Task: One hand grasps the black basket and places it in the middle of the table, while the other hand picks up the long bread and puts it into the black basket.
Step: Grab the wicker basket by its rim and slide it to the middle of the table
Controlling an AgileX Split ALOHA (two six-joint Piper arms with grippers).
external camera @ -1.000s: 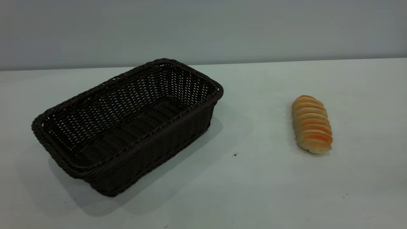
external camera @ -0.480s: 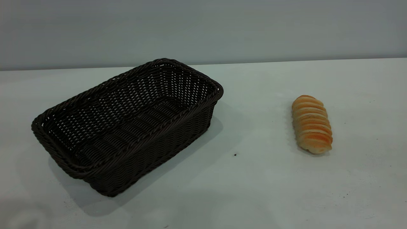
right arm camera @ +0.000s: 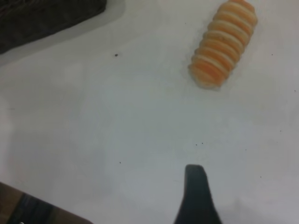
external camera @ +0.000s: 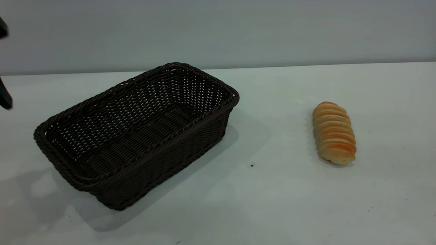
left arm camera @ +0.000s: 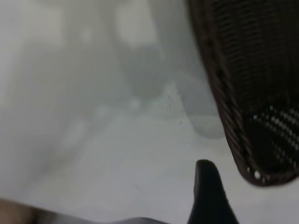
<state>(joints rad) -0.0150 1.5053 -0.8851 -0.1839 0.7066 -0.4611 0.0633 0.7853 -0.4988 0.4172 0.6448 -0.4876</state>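
— Basket position?
— Black basket (external camera: 136,134) sits on the table (external camera: 272,204) at the exterior view's left, lying at an angle, nothing inside it.
— And the long bread (external camera: 334,132)?
— On the table well to the right of the basket, apart from it.
— Left gripper (left arm camera: 210,193)?
— Above bare table just beside the basket's rim, holding nothing; it is open.
— Right gripper (right arm camera: 197,196)?
— Over bare table, near the bread, holding nothing, opening unclear.
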